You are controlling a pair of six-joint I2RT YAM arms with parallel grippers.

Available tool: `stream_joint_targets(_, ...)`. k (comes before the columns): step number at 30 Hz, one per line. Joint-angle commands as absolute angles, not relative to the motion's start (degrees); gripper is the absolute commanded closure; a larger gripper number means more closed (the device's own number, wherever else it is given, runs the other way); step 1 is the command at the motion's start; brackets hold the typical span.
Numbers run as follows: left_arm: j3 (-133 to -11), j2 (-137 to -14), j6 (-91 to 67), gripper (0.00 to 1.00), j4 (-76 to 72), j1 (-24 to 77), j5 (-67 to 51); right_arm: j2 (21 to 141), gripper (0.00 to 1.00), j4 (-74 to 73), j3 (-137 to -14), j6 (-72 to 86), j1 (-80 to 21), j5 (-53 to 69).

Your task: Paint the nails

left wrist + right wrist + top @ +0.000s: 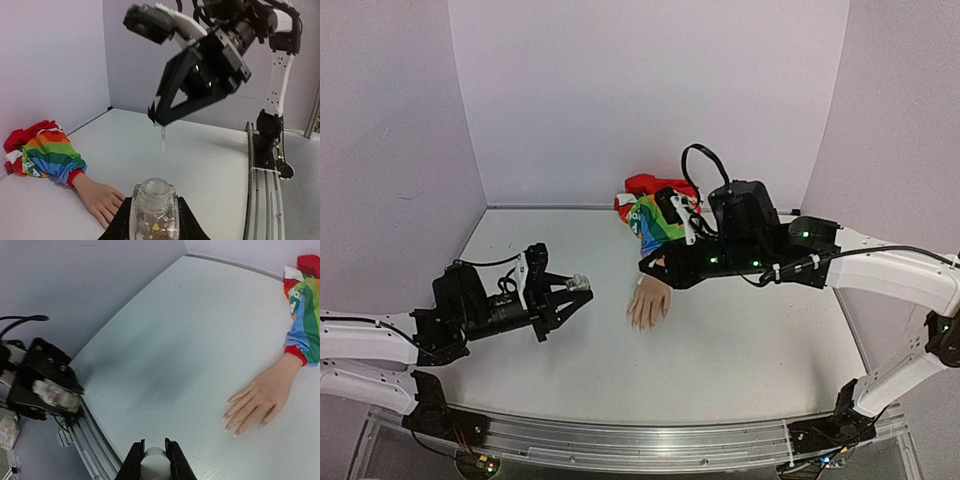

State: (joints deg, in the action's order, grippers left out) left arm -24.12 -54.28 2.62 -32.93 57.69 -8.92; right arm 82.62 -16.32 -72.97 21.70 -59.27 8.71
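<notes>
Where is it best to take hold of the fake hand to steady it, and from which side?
I would grip the wrist, the bare part between the sleeve cuff and the knuckles, coming from straight above and closing across its width. The hand lies flat, palm down, so only its sides are free. The wrist looks narrowest and is far from the nails.

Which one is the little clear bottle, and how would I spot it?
Start at the white table, then find the left gripper, black, reaching in from the left side. The small clear bottle is pinched between its fingers. It is glassy and tiny, unlike the flesh-coloured fake hand lying beside it.
</notes>
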Motion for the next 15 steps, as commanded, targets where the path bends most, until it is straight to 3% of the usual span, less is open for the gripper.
stream_joint_targets(1, -24.02, -58.29, 3.92, 1.0, -45.02, 57.57, -18.39, 79.59, 1.0, -15.07, -76.55, 16.04, -60.7, 18.25)
stream_joint_targets(15, -28.91, -64.07, 3.66, 1.0, -39.38, 57.92, -19.68, 85.45, 1.0, -15.2, -84.39, 17.53, -63.19, 20.97)
